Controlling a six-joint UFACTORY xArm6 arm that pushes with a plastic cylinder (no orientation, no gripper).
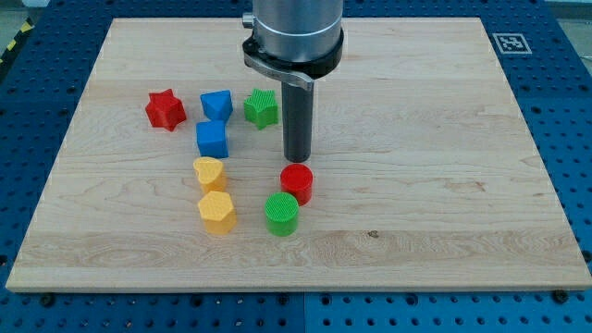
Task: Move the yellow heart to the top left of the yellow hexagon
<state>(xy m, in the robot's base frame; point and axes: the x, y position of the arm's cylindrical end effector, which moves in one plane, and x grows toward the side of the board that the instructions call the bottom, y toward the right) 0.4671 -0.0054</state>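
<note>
The yellow heart (209,172) lies on the wooden board, directly above the yellow hexagon (217,212) and almost touching it. My tip (296,159) stands to the right of the heart, just above the red cylinder (297,183). The tip touches no block that I can see. A wide gap lies between the tip and the yellow heart.
A green cylinder (282,214) sits below the red cylinder. A blue cube (212,140) sits just above the heart, another blue block (216,104) above that. A red star (166,108) is at the left, a green star (262,107) left of the rod.
</note>
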